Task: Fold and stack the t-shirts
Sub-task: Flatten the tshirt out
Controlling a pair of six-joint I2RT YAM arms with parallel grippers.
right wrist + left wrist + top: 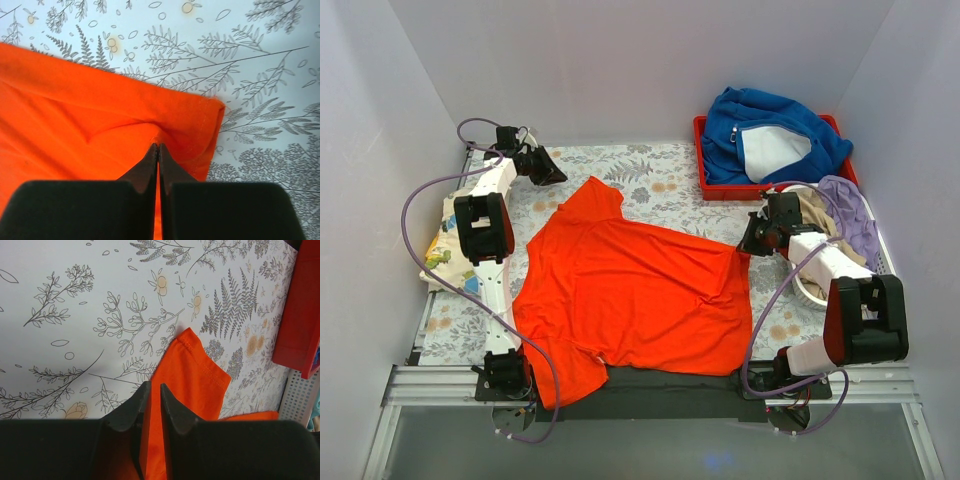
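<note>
Orange-red t-shirt [640, 290] is spread mostly flat across the middle of the table [660, 175], on a leaf-and-flower printed cover. One sleeve [598, 195] is pointed toward the far left, and the lower left part is hung over the near edge. Some wrinkles are seen across the body.

Right gripper [748, 247] is set at the shirt's right edge. In the right wrist view its fingers [150, 165] are pressed fully together. The orange cloth is pinched at their tips, just inside a stitched corner, and is puckered there.

Left gripper [558, 178] is placed at the far left, near the sleeve. In the left wrist view its fingers [135, 407] are nearly together, with only a narrow slit left. Orange cloth is seen through the slit and beyond it. Whether any cloth is pinched cannot be told.

Dinosaur-print t-shirt [438, 255] is laid at the left edge of the table, partly hidden by the left arm; its fold state cannot be told.

Red bin [700, 150] is placed at the far right corner, with a blue garment [770, 125] with white lining piled in it. White basket [802, 292] is seen behind the right arm, with beige and lavender cloth heaped in it.
</note>
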